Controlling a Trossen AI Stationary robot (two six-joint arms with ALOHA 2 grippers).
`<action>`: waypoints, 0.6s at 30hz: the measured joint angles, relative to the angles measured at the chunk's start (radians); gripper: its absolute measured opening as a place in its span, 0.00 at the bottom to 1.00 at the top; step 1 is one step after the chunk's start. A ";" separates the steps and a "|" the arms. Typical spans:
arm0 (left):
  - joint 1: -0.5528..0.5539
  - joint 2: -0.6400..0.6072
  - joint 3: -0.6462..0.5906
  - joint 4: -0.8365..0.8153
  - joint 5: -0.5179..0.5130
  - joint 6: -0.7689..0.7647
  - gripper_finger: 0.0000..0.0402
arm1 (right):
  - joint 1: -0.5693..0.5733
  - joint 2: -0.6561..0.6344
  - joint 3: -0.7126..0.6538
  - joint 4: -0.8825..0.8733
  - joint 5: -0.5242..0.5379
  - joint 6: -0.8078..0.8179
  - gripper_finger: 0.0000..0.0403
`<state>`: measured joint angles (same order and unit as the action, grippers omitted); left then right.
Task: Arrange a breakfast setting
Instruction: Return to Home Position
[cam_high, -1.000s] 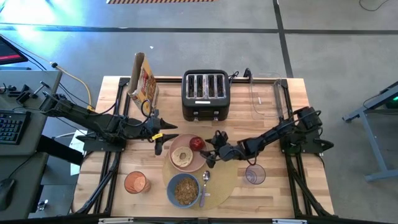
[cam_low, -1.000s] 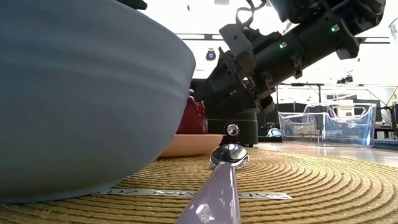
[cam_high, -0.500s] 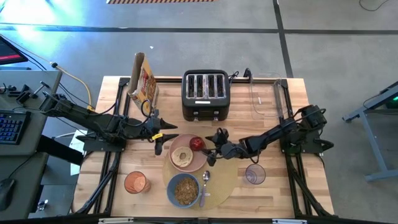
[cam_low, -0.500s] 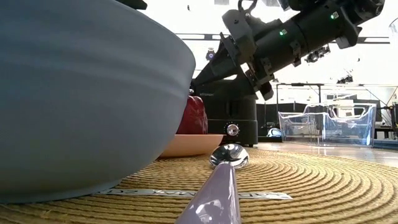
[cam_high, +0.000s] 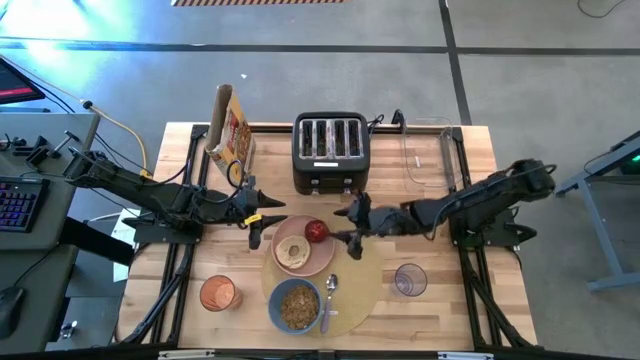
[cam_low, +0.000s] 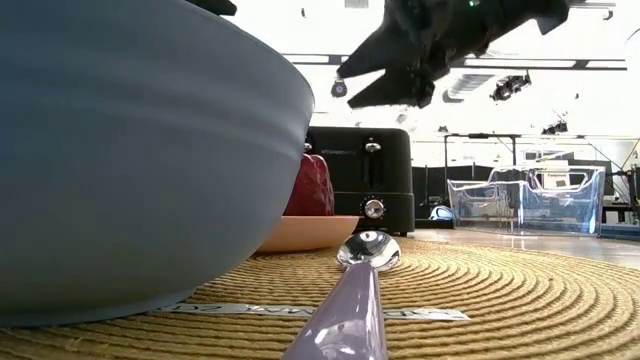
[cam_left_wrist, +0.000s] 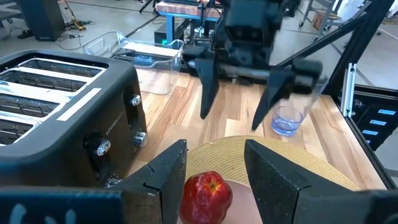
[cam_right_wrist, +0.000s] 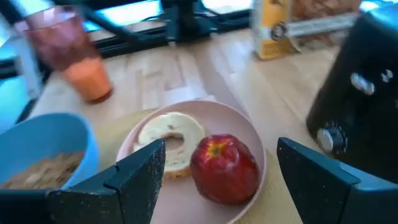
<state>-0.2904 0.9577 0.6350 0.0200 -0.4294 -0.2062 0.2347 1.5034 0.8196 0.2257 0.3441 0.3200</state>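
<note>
Bagel (cam_high: 292, 251) and apple (cam_high: 317, 231) are shown on the plate (cam_high: 320, 256) at the placemat's (cam_high: 365, 285) far edge, hemmed in by the toaster (cam_high: 331, 152) behind and the part-open left gripper (cam_high: 266, 222) and right gripper (cam_high: 344, 225) at either side. Bare wood is left around the glass (cam_high: 410, 280). The spoon (cam_high: 329, 298) is laid beside the bowl (cam_low: 120, 160), handle toward the table's front edge.

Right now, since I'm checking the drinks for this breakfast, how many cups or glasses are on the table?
2. An orange cup stands off the placemat on the left arm's side. A clear glass stands just off it on the right arm's side. None seems hidden.
</note>
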 joint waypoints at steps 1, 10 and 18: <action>0.000 0.000 0.000 0.000 0.000 0.000 0.38 | -0.016 -0.023 0.000 -0.016 -0.051 -0.034 0.71; 0.000 0.000 0.000 0.000 0.000 0.000 0.38 | -0.107 -0.284 -0.001 -0.257 -0.153 -0.261 0.71; 0.000 0.000 0.000 0.000 0.000 0.000 0.38 | -0.169 -0.619 -0.403 0.033 -0.189 -0.282 0.71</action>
<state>-0.2904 0.9577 0.6350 0.0197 -0.4294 -0.2062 0.0656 0.8839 0.4161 0.2591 0.1553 0.0382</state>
